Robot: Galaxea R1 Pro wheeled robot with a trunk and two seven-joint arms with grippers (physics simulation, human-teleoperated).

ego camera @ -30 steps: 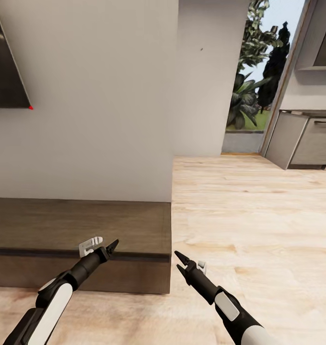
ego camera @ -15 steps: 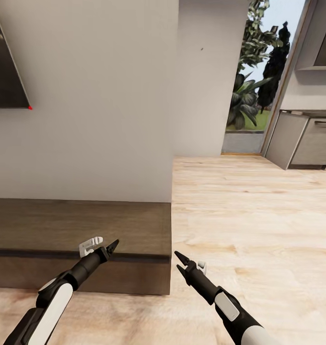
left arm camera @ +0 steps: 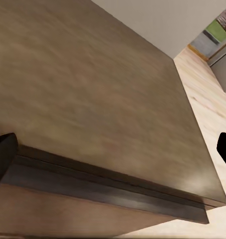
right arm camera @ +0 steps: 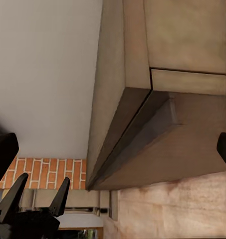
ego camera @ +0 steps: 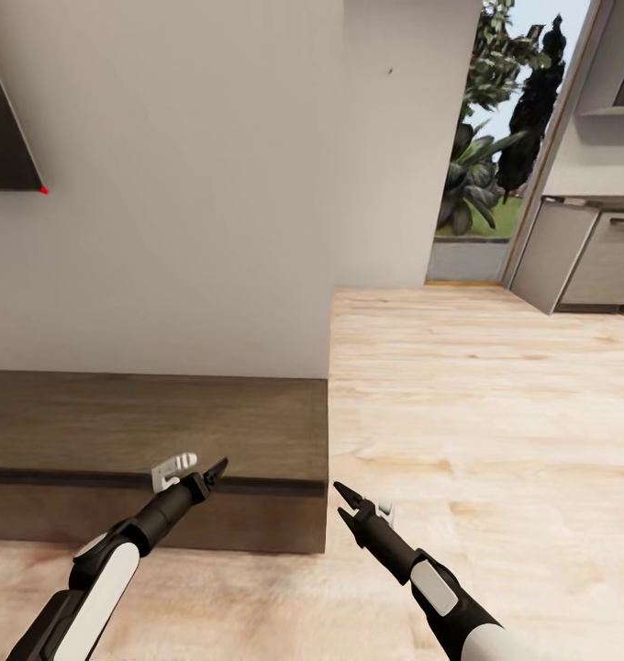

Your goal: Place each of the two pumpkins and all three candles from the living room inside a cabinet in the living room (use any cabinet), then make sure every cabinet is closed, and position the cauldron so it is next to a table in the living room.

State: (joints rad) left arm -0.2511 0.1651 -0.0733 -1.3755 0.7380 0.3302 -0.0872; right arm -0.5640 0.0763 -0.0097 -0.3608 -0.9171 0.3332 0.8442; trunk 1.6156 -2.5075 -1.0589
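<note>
The right end of the long dark brown cabinet point(ego camera: 147, 427) stands against the white wall, its drawer fronts closed. My left gripper point(ego camera: 217, 473) hovers open just before the cabinet's front edge, with nothing between its fingers. My right gripper point(ego camera: 343, 503) is open and empty over the floor, just past the cabinet's corner. The left wrist view looks down on the cabinet top point(left arm camera: 93, 99) between the open left gripper point(left arm camera: 113, 152). In the right wrist view the cabinet's corner point(right arm camera: 162, 124) lies between the open right gripper point(right arm camera: 113, 149). Pumpkins, candles, cauldron and table are out of view.
A black TV point(ego camera: 5, 128) hangs on the wall at upper left. Light wood floor point(ego camera: 495, 413) stretches right toward a glass doorway with plants point(ego camera: 482, 165) and grey kitchen units point(ego camera: 592, 262). Red brick point(right arm camera: 48, 174) appears in the right wrist view.
The whole head view has shifted a little, so the camera moved: the TV and cabinet sit slightly differently in frame. Both arms hold the same pose, grippers still open.
</note>
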